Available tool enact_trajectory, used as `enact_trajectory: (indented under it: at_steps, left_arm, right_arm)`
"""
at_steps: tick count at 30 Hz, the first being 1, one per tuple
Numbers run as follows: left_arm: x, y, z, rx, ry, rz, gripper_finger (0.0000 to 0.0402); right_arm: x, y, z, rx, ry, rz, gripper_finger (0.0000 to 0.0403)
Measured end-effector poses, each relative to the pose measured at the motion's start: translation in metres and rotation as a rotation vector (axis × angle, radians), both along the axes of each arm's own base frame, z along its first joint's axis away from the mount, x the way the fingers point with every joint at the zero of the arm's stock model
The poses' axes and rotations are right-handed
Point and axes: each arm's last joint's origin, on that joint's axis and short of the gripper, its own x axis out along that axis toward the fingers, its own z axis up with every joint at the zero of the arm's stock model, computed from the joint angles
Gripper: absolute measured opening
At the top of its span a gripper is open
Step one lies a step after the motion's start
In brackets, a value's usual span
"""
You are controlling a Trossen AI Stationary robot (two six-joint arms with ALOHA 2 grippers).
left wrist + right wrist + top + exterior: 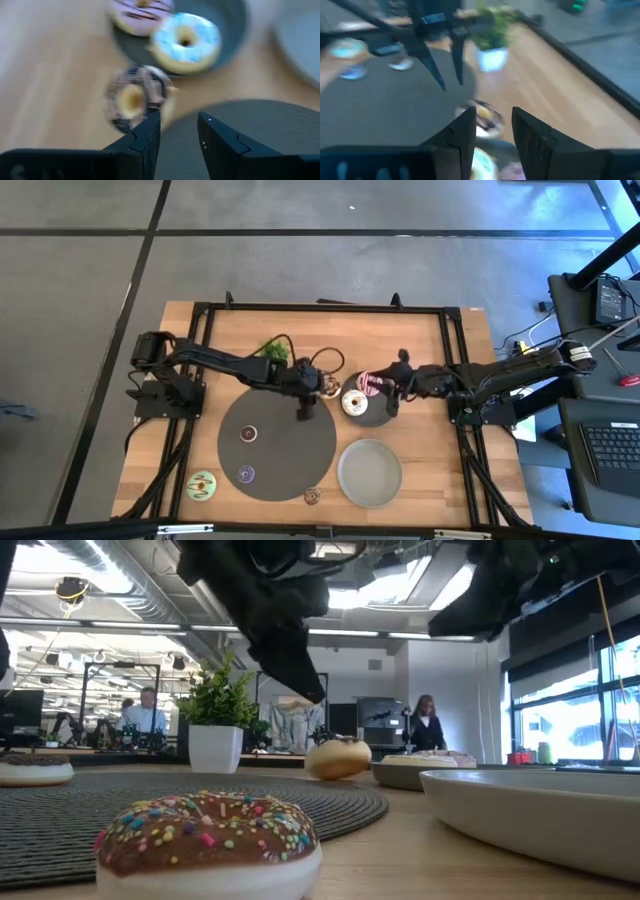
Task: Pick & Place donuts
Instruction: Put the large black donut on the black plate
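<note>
Seven donuts show in the high view. A white-iced donut and a pink donut lie on a small grey plate. A dark-iced donut rests on the wood beside that plate. A brown one and a purple one lie on the dark round mat. The green one and a sprinkled brown one lie on the wood. My left gripper hangs open over the mat's far edge, near the dark-iced donut. My right gripper is open over the small plate.
A second, larger grey plate sits near the table's near right side. A small green plant in a white pot stands near the far edge, behind the left arm. People stand in the room beyond the table.
</note>
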Motion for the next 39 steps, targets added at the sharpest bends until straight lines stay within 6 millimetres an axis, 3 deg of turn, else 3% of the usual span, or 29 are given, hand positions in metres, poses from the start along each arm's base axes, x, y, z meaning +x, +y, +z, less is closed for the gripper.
enact_trajectory:
  at_steps: [4, 10, 18, 24, 31, 39]
  left_arm:
    - [-0.006, -0.022, 0.009, 0.003, -0.006, -0.067, 0.0125]
    - [-0.029, -0.037, 0.035, 0.070, -0.130, -0.057, 0.0125]
    - [-0.070, -0.043, 0.054, 0.098, -0.479, -0.086, 0.0125]
    - [-0.088, -0.042, 0.052, 0.118, -0.626, -0.107, 0.0125]
    - [-0.091, -0.041, 0.051, 0.105, -0.633, -0.099, 0.0127]
    - [-0.091, -0.041, 0.051, 0.103, -0.632, -0.102, 0.0126]
  right_arm:
    - [0.015, -0.006, -0.005, -0.006, -0.005, 0.043, 0.0127]
    - [0.051, -0.033, -0.018, 0.099, 0.109, -0.021, 0.0127]
    - [0.100, -0.060, -0.031, 0.137, 0.370, -0.002, 0.0130]
    - [0.130, -0.065, -0.041, 0.159, 0.436, 0.004, 0.0189]
    - [0.143, -0.067, -0.067, 0.232, 0.494, -0.050, 0.0252]
    - [0.147, -0.067, -0.089, 0.277, 0.544, -0.086, 0.0261]
